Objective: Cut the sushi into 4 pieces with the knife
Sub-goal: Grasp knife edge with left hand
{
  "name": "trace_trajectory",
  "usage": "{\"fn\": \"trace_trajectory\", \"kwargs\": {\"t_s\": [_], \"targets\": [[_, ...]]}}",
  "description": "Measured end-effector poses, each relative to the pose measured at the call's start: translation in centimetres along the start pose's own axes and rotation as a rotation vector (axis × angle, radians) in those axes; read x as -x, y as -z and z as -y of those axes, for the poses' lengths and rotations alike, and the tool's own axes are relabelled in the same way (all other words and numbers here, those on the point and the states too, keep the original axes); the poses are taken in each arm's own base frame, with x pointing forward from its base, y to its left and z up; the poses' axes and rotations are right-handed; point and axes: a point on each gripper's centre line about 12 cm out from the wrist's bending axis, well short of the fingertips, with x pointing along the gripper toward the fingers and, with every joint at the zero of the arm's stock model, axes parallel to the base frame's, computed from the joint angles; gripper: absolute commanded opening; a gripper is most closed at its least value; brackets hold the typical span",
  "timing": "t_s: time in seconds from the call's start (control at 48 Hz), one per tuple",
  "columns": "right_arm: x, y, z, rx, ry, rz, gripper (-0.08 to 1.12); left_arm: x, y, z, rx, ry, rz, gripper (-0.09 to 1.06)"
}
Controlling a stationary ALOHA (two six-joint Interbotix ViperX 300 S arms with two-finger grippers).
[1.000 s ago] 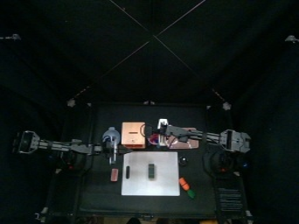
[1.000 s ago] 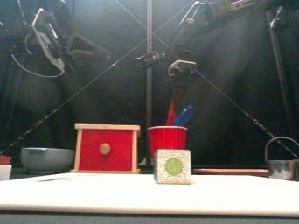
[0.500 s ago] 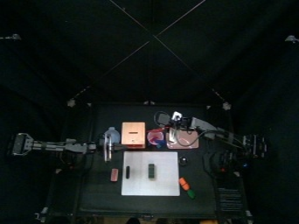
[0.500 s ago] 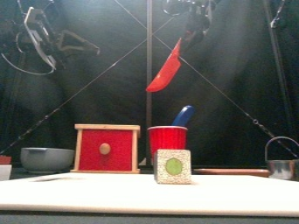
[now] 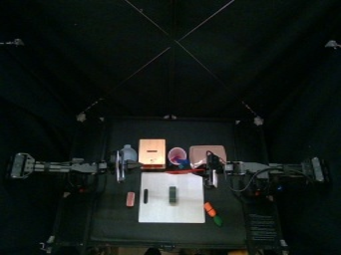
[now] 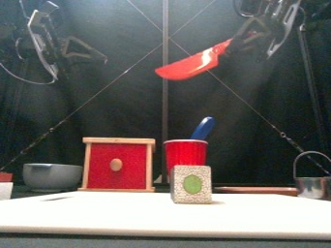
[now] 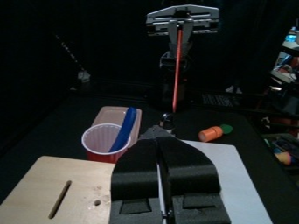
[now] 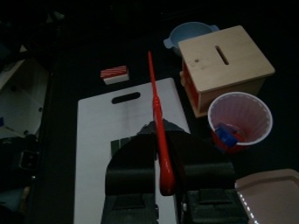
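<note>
The sushi roll (image 6: pixel 192 184) stands on the white cutting board (image 5: pixel 190 207) and shows as a dark bar, the sushi roll (image 5: pixel 174 194), from above. High above the table, my right gripper (image 6: pixel 265 23) is shut on the handle of the red knife (image 6: pixel 195 63). The blade slants down toward the left. In the right wrist view the red knife (image 8: pixel 158 114) runs out from the right gripper (image 8: pixel 165 163) over the board (image 8: pixel 111 131). The left gripper (image 7: pixel 163 147) hangs left of the board with its jaws together and nothing in them.
A red cup (image 6: pixel 185 155) with a blue knife (image 6: pixel 203 128) stands behind the sushi. The wooden box (image 6: pixel 118 165) and a blue-grey bowl (image 6: pixel 52 175) lie to the left, a metal pail (image 6: pixel 311 184) to the right. The pink tray (image 5: pixel 206 155) sits at the back. Small toy foods (image 5: pixel 210 210) lie by the board's right edge.
The right gripper has pulled the red knife up out of the cup, carried it right and toward the front, and tilted it nearly level. The left arm has hardly moved.
</note>
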Motion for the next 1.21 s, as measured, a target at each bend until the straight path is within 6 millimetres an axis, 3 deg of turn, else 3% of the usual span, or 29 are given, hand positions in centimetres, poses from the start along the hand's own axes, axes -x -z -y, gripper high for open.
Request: {"fn": "trace_trajectory", "kwargs": {"t_s": [0.083, 0.146, 0.375, 0.604, 0.708, 1.104, 1.208], "targets": [[-0.7, 0.5, 0.1, 0.028, 0.001, 0.009, 0.17, -0.9, 0.3, 1.1, 0.003, 0.039, -0.049, 0.93], [-1.5, 0.9, 0.1, 0.025, -0.003, 0.003, 0.17, -1.9, 0.8, 2.0, -0.001, 0.065, -0.097, 1.01], [-4.6, 2.3, 0.2, -0.005, -0.005, -0.042, 0.17, -6.4, 3.4, 3.0, -0.032, 0.078, -0.236, 1.01], [-5.4, 2.6, -0.1, -0.018, -0.015, -0.048, 0.17, -8.3, 5.7, 2.9, -0.046, 0.068, -0.299, 1.00], [-5.4, 2.6, -0.1, -0.019, -0.015, -0.048, 0.17, -8.9, 6.0, 2.6, -0.048, 0.056, -0.308, 0.94], [-5.4, 2.8, -0.1, -0.015, -0.015, -0.057, 0.17, -10.4, 6.7, 1.7, -0.080, 0.041, -0.329, 0.43], [-5.5, 3.4, 0.0, -0.032, -0.004, -0.110, 0.17, -10.4, 6.8, 1.7, -0.090, 0.046, -0.332, 0.38]]}}
